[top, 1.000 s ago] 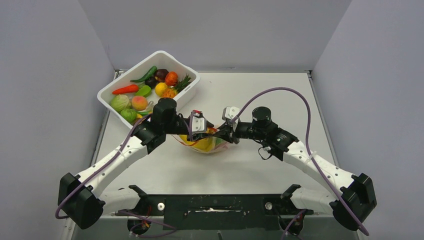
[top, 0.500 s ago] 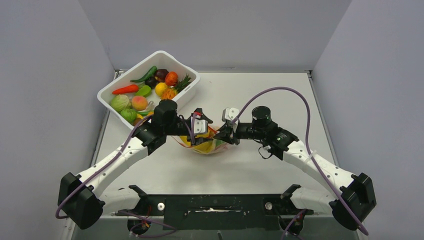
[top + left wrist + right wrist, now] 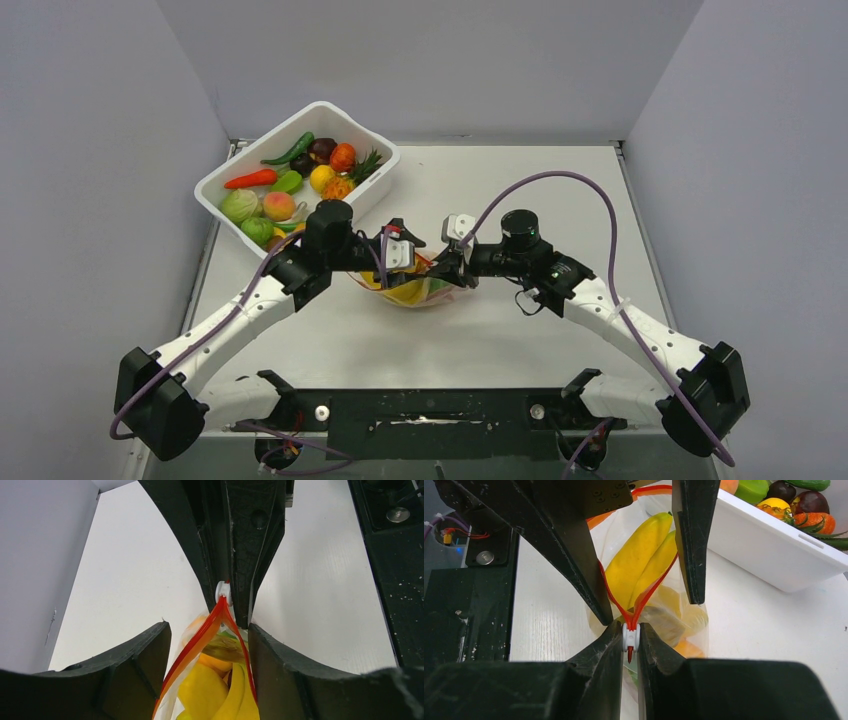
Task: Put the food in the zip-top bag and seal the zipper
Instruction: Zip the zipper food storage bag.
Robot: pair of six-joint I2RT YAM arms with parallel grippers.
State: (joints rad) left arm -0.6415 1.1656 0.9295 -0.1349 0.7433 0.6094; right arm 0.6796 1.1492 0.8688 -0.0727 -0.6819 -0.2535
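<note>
The clear zip-top bag (image 3: pixel 412 293) sits on the table between both grippers, holding yellow bananas (image 3: pixel 220 690) and other food pieces. Its red zipper (image 3: pixel 200 635) is parted into a V along the mouth. My right gripper (image 3: pixel 630 630) is shut on the zipper's white slider (image 3: pixel 630 638) at the bag's right end; it also shows in the top view (image 3: pixel 445 270). My left gripper (image 3: pixel 207 630) is open, its fingers (image 3: pixel 130 665) straddling the bag's mouth without squeezing it. The bananas (image 3: pixel 639 555) show through the open mouth in the right wrist view.
A white tub (image 3: pixel 372 186) with several more toy fruits and vegetables stands at the back left, close behind the left arm. Its wall (image 3: pixel 774 545) is near the bag in the right wrist view. Grey walls enclose the table.
My left gripper has opened and now straddles the bag's mouth. My right gripper has stayed in place, still holding the slider.
</note>
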